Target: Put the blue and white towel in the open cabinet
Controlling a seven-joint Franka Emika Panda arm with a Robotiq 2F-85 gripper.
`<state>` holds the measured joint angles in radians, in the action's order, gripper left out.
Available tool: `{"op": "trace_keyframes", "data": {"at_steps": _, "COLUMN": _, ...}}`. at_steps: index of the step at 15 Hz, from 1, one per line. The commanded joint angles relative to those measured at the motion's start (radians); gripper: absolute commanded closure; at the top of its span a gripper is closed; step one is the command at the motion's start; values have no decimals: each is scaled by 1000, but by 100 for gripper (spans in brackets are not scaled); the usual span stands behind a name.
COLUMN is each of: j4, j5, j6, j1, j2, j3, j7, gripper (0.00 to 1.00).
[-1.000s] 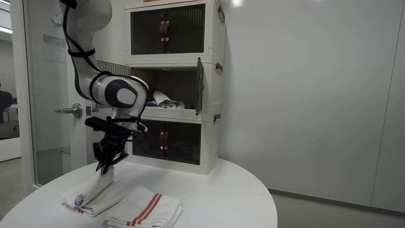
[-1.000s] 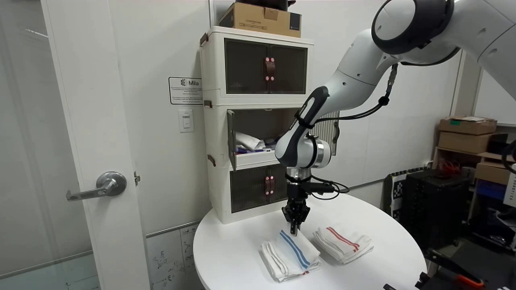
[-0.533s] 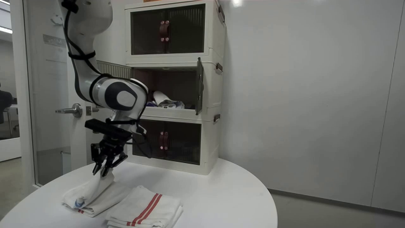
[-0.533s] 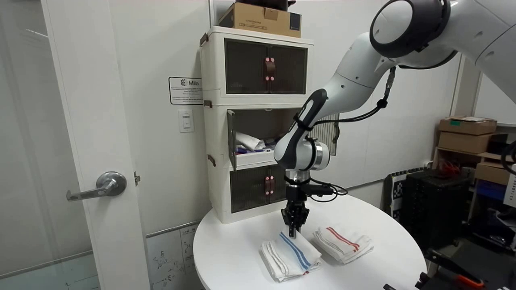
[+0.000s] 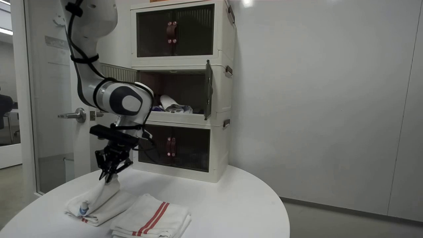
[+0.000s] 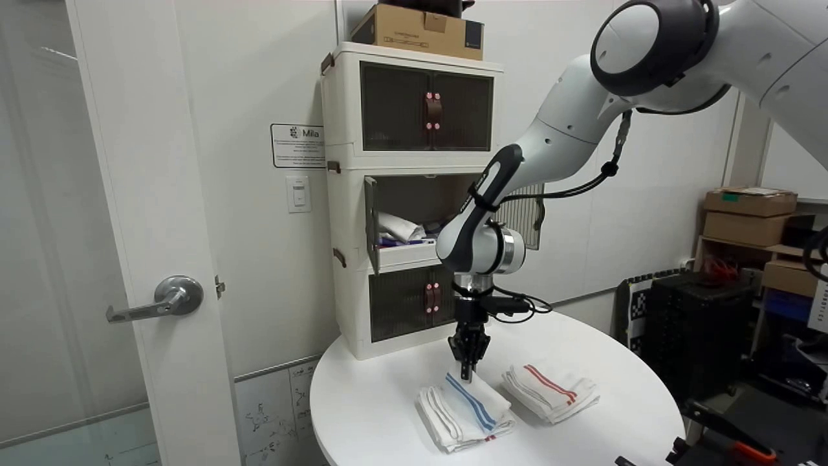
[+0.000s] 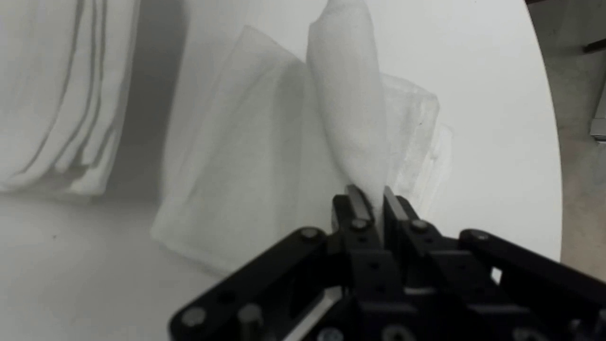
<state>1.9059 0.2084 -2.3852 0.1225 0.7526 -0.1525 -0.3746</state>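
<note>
White table (image 5: 231, 205) — blue-striped towel (image 6: 467, 411) slants its long fold up into gripper (image 7: 371, 199).

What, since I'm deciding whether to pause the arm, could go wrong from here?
The gripper pinches a raised fold of the blue and white towel, so it might unfold or slip free when lifted. Red marks show beneath it, so whatever cloth they belong to may get dragged along. The open cabinet holds a white bundle, which could get in the way during placing.
</note>
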Motion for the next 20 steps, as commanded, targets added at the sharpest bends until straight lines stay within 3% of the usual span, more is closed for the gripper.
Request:
{"op": "trace_keyframes", "data": {"at_steps": 1, "j4": 59, "j5": -58, "j6": -96, "j1": -30, "j2": -102, "j3": 18, "j7": 23, "gripper": 91}}
{"op": "trace_keyframes", "data": {"at_steps": 4, "j4": 82, "j5": -69, "j6": -183, "j1": -20, "j2": -174, "j3": -4, "j7": 1, "gripper": 91}}
{"op": "trace_keyframes", "data": {"at_steps": 11, "j4": 76, "j5": -70, "j6": -228, "j1": -31, "j2": -279, "j3": -21, "j7": -14, "gripper": 91}}
{"op": "trace_keyframes", "data": {"at_steps": 15, "j4": 89, "j5": -155, "j6": -344, "j1": -76, "j2": -351, "j3": 55, "j7": 75, "gripper": 90}}
{"op": "trace_keyframes", "data": {"at_steps": 20, "j4": 97, "j5": -391, "j6": -487, "j1": -184, "j2": -440, "j3": 238, "j7": 316, "gripper": 91}}
